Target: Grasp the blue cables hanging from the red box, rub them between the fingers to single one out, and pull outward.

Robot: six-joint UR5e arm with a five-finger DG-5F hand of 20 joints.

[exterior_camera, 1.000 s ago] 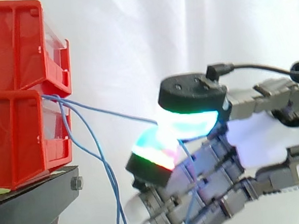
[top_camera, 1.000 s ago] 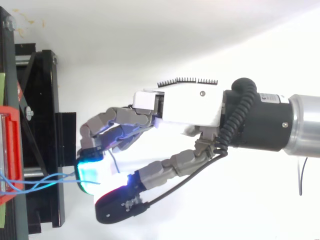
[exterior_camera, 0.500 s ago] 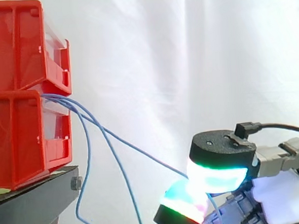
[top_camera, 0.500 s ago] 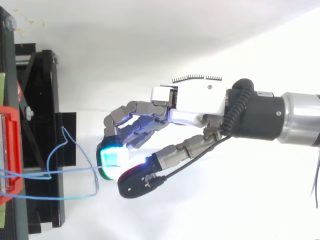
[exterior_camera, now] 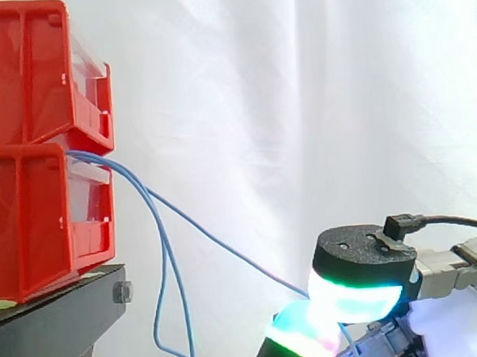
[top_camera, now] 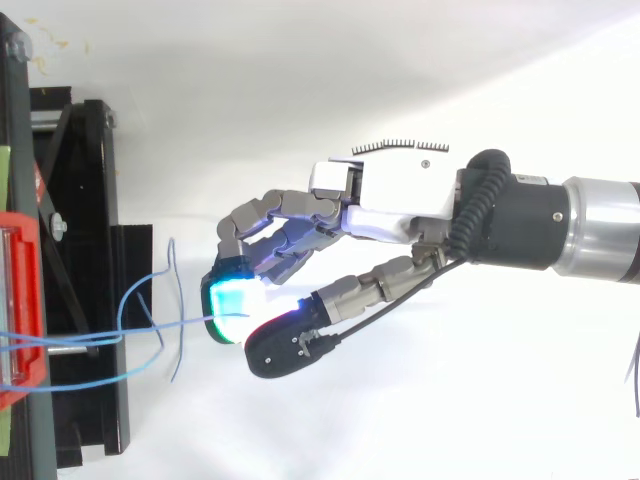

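Thin blue cables [exterior_camera: 158, 256] come out of the lower of two stacked red bins [exterior_camera: 38, 215] at the left. One cable [exterior_camera: 226, 248] runs taut and slanting down to the right into my hand [top_camera: 400, 195]. There the thumb pad [exterior_camera: 360, 288] and a glowing fingertip [exterior_camera: 306, 336] pinch it. The other cables hang loose in loops beside the stand [exterior_camera: 61, 319]. From above, the pinched cable [top_camera: 170, 325] stretches level from the bin's edge [top_camera: 20, 300] to the cyan fingertip [top_camera: 235, 300].
The red bins sit on a black stand [top_camera: 80, 260] at the left. A white curtain hangs behind. To the right of the bins is white floor under my arm [top_camera: 590, 225].
My hand has moved slightly farther right and down, away from the bins, with one cable still pinched. The loose cables have swung and hang lower beside the stand.
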